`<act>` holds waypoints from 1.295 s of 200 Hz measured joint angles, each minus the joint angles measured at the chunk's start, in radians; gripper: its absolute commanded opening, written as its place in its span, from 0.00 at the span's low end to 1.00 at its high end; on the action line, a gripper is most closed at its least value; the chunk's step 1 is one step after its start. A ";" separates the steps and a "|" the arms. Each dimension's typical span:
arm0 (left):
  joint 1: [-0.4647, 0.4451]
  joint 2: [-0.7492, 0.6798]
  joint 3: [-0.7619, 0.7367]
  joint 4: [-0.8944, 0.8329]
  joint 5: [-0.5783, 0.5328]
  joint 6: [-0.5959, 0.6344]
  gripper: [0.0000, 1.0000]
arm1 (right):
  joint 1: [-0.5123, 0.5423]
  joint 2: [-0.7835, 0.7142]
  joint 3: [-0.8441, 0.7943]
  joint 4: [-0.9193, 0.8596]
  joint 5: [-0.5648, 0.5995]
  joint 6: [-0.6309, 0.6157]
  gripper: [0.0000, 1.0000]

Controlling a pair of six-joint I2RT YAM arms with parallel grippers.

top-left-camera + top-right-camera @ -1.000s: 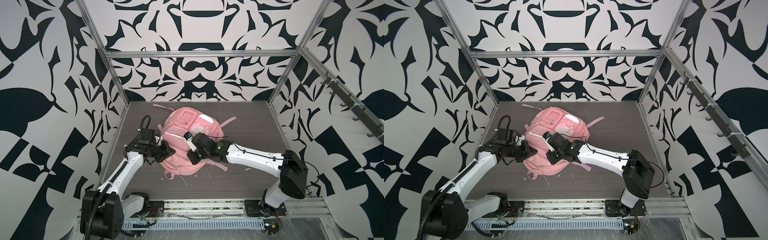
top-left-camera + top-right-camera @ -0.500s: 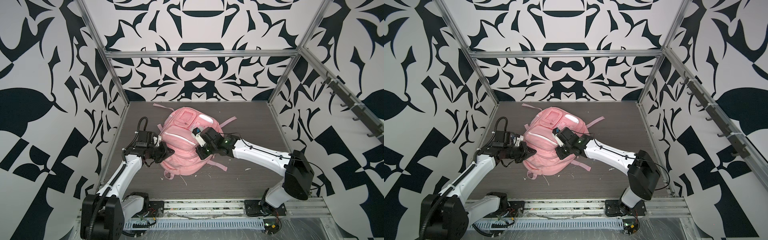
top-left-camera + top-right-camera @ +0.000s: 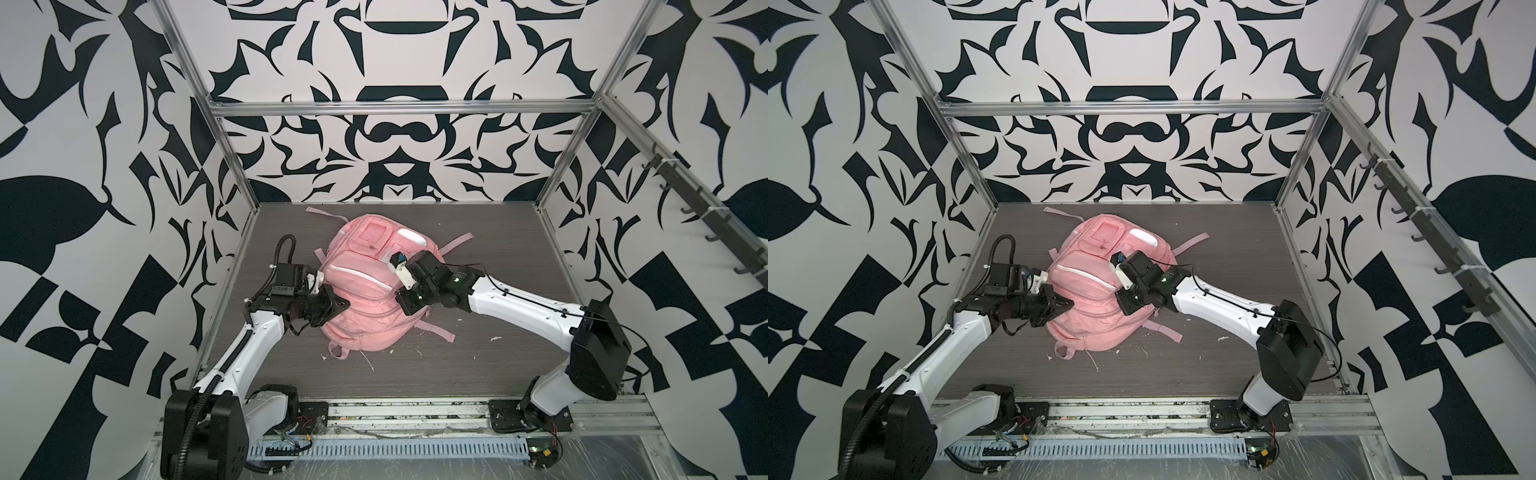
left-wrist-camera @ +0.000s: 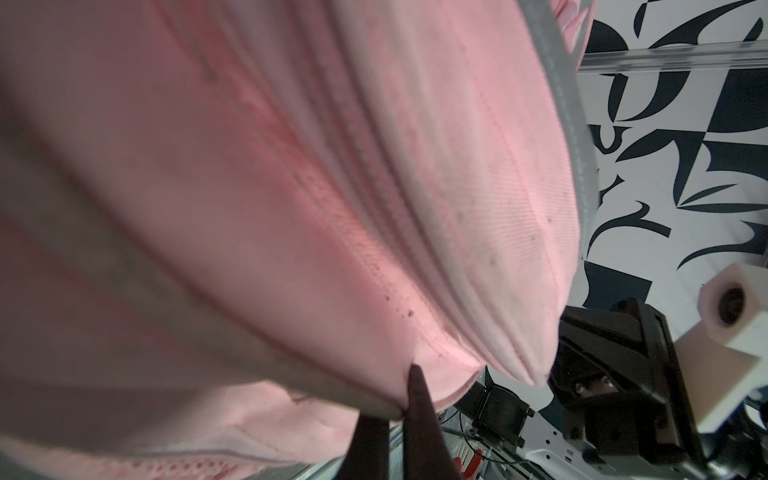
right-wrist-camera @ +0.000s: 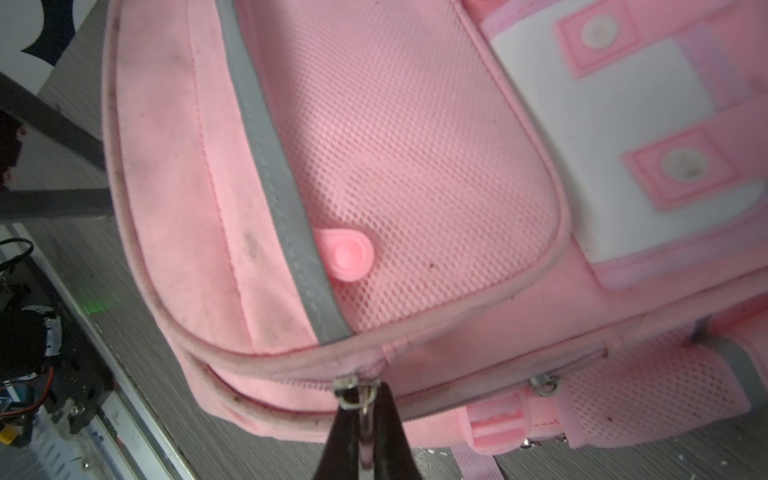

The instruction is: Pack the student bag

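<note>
The student bag [image 3: 368,299] lies on the counter [image 3: 478,365], between the two sets of jaws. Those of the left gripper [image 4: 405,390] pinch a fold of its pink fabric. Those of the right gripper [image 5: 361,397] pinch a metal zip pull [image 5: 365,412] at its edge.

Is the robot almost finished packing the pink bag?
Probably close. Done: the student bag lies bulging, with no school things showing outside it. In hand: the right end effector is shut on a zip pull, while the left end effector pinches the bag's edge fabric. Left: likely finishing that zip and letting go; how much of it is open I cannot tell.
</note>
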 measured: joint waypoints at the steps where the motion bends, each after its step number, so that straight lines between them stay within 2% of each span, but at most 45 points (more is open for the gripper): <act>1: 0.000 0.000 0.000 0.001 0.000 0.000 0.00 | 0.000 0.000 0.000 0.000 -0.001 0.000 0.00; 57: 0.000 -0.008 -0.013 0.020 0.004 0.000 0.00 | -0.016 0.011 0.000 -0.003 -0.010 -0.003 0.00; 166: 0.000 -0.002 -0.013 0.032 0.025 0.031 0.00 | -0.075 0.017 0.000 0.006 -0.114 -0.019 0.00; 174: 0.000 0.000 -0.012 0.031 0.026 0.035 0.00 | -0.077 0.017 0.000 0.010 -0.121 -0.025 0.05; 180: 0.000 0.002 -0.011 0.029 0.026 0.039 0.07 | -0.080 0.014 -0.005 0.018 -0.129 -0.030 0.10; 190: 0.000 0.004 -0.007 0.024 0.029 0.048 0.26 | -0.086 0.006 -0.019 0.031 -0.143 -0.037 0.16; 200: 0.002 0.003 -0.003 0.003 0.024 0.063 0.50 | -0.097 -0.011 -0.038 0.037 -0.139 -0.042 0.24; 204: 0.008 0.000 -0.003 -0.011 0.014 0.070 0.64 | -0.105 -0.022 -0.046 0.036 -0.135 -0.047 0.27; 212: 0.019 -0.006 -0.003 -0.037 0.003 0.085 0.78 | -0.127 -0.051 -0.063 0.030 -0.115 -0.043 0.37; 226: 0.030 -0.018 0.005 -0.092 -0.020 0.114 0.88 | -0.163 -0.109 -0.083 0.017 -0.079 -0.046 0.56; 232: 0.032 -0.023 0.019 -0.126 -0.030 0.134 0.89 | -0.175 -0.135 -0.088 0.011 -0.062 -0.049 0.65; 259: 0.032 -0.043 0.137 -0.245 -0.071 0.204 0.94 | -0.187 -0.247 -0.093 -0.011 0.001 -0.058 0.70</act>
